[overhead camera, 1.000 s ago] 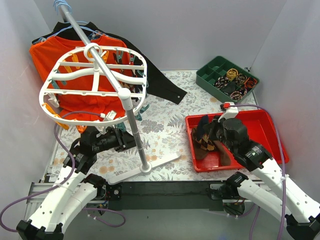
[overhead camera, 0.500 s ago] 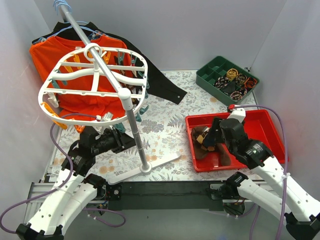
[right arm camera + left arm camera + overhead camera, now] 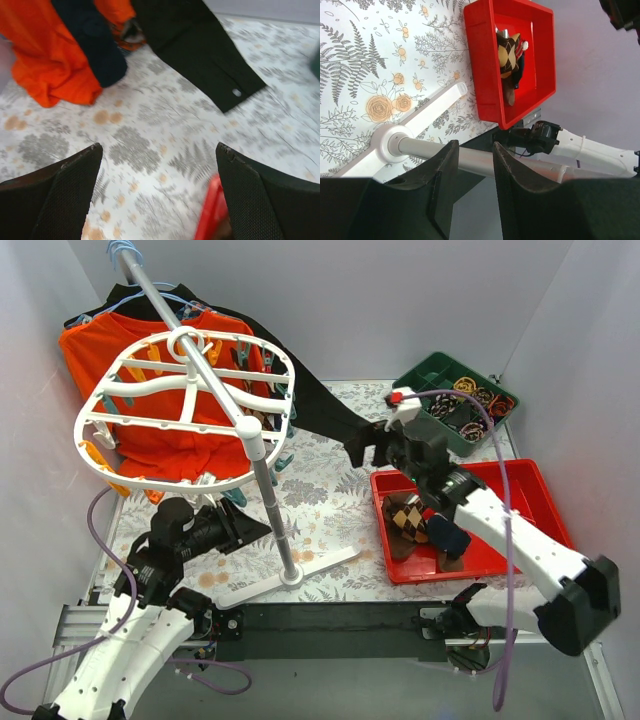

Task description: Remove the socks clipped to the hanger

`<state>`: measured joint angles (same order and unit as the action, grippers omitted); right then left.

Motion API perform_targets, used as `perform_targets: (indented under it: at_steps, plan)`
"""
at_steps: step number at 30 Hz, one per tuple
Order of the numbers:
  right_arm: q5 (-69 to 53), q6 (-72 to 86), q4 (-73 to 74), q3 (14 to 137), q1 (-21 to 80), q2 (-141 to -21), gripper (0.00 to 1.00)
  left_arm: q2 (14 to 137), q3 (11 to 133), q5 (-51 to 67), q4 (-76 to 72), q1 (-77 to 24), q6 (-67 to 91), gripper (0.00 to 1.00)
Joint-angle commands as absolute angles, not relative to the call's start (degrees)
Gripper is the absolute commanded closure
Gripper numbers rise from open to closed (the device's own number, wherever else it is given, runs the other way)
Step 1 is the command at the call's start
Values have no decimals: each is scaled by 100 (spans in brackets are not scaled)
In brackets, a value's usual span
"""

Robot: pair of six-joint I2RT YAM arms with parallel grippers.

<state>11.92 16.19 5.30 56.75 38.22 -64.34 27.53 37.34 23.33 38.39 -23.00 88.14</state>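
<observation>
The hanger point(image 3: 185, 410) stands on its grey-white pole point(image 3: 268, 502) at the left, with orange and teal clips round its rim. A dark navy sock point(image 3: 95, 45) hangs from it in front of the orange shirt. Other socks lie in the red tray point(image 3: 540, 475): an argyle one point(image 3: 405, 518), a navy one point(image 3: 450, 538) and a brown one point(image 3: 509, 92). My right gripper point(image 3: 372, 445) point(image 3: 159, 150) hovers wide open and empty over the table, between the tray and the hanger. My left gripper point(image 3: 248, 525) point(image 3: 475, 145) is partly open, its tips just short of the pole point(image 3: 475, 162), nothing between them.
An orange shirt point(image 3: 100, 350) and a long black garment point(image 3: 325, 410) hang behind the rack, the black sleeve lying on the floral table. A green divided box point(image 3: 455, 395) of rolled items sits at the back right. The pole's white foot point(image 3: 290, 575) stretches toward the tray.
My right gripper opened, left the argyle sock in the red tray, and swung up and back-left toward the hanger. My left arm drew back a little from the pole.
</observation>
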Motion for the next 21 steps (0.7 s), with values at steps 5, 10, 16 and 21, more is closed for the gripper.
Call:
perform_targets:
  at_steps: [5, 10, 16, 21]
  plan:
    - [-1042, 1258, -2810, 6695, 3858, -8892, 3, 2365, 3850, 2179, 4271, -2312, 9008, 68]
    - [-1186, 1089, -3304, 7636, 4008, -10271, 2, 2092, 3762, 2259, 4342, -2320, 9211, 69]
    - [-1143, 1529, -3401, 8691, 4060, -11389, 5, 1942, 3770, 2399, 4307, -2312, 9281, 69]
    - [-949, 1810, -3463, 9087, 4192, -11812, 16, 1907, 3788, 2443, 4403, -2312, 9229, 69]
